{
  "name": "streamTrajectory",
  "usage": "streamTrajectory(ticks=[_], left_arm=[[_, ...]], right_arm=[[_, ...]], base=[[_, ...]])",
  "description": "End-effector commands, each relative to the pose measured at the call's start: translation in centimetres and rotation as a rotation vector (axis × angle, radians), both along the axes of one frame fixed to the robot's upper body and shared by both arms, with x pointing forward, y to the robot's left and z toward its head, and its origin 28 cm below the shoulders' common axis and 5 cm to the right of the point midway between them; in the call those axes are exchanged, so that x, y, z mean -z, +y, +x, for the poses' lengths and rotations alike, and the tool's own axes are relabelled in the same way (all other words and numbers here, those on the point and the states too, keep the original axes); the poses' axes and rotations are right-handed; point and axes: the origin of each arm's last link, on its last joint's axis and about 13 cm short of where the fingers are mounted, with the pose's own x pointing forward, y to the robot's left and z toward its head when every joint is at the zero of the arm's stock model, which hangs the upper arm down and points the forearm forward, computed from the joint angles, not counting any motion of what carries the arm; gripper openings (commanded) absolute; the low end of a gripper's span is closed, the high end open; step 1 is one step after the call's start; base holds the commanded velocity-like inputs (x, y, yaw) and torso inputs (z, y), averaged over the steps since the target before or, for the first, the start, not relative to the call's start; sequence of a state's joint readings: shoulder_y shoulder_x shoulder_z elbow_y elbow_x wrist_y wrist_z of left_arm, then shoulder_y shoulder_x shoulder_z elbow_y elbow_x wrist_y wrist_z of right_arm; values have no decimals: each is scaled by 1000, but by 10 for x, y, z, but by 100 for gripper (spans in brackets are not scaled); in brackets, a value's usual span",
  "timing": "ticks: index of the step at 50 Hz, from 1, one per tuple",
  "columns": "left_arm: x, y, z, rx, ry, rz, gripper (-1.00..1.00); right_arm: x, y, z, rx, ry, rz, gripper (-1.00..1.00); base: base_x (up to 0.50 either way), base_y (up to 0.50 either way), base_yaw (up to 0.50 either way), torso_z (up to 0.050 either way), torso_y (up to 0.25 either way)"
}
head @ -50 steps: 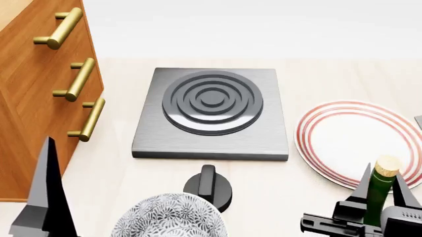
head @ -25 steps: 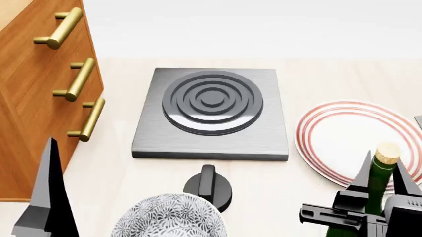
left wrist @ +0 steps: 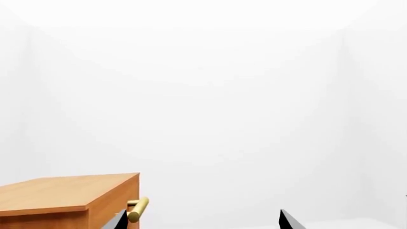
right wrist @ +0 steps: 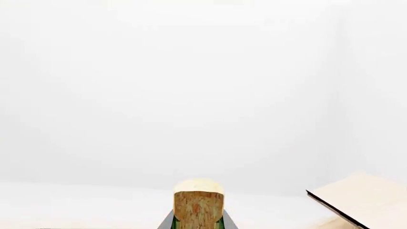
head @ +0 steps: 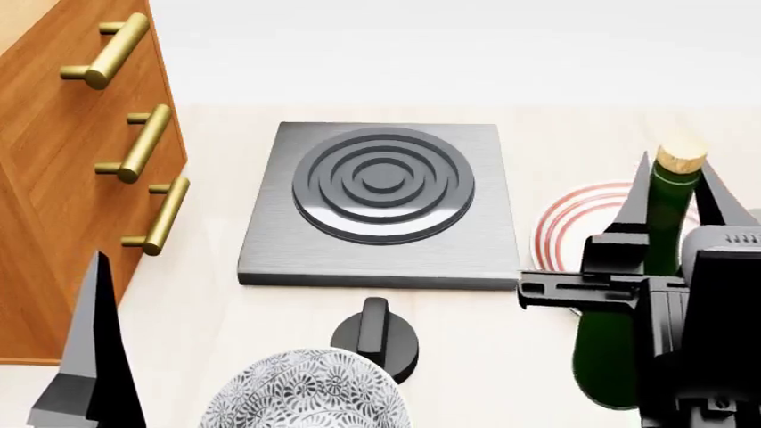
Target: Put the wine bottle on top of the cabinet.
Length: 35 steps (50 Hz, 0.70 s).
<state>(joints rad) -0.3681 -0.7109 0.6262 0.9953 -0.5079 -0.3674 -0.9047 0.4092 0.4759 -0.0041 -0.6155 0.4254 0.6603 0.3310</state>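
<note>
Pale counter [head: 214, 312] below me; my right gripper [head: 669, 189], clamped on the wine bottle [head: 658, 234] at its neck, has risen, carrying it above the counter's right edge. Lift done, I judge; the cabinet [head: 53, 178] waits far left. My left gripper [head: 93, 357]: open and empty.

No readable text, brand, number or sign appears in any view; the wine bottle [head: 666, 209] shows no legible label from here.
</note>
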Motion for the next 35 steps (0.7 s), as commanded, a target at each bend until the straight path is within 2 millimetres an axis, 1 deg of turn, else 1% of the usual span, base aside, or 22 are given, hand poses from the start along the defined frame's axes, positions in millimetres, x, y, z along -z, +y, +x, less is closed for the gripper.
streamTrajectory(ticks=[1,7,15,22,26,32,35], left_arm=[[1,-1,0,5,1,0,100],[1,-3,0,9,2,1,100],[2,-4,0,16,5,5,100],[3,-6,0,25,9,9,100],[3,-7,0,31,10,12,100],[5,-11,0,46,16,17,100],[6,-12,0,55,18,17,100]], right_arm=[[-16,13,11,-77,-28,-48,-100],[-13,22,15,-122,-23,-45,-100],[-27,35,20,-173,-53,-55,-100],[-33,43,23,-214,-64,-58,-100],[-32,47,25,-237,-57,-66,-100],[-31,52,26,-290,-47,-3,-100],[-30,53,26,-299,-43,-1,-100]], base=[[0,0,0,0,10],[0,0,0,0,0],[0,0,0,0,0],[0,0,0,0,1],[0,0,0,0,0],[0,0,0,0,0],[0,0,0,0,3]])
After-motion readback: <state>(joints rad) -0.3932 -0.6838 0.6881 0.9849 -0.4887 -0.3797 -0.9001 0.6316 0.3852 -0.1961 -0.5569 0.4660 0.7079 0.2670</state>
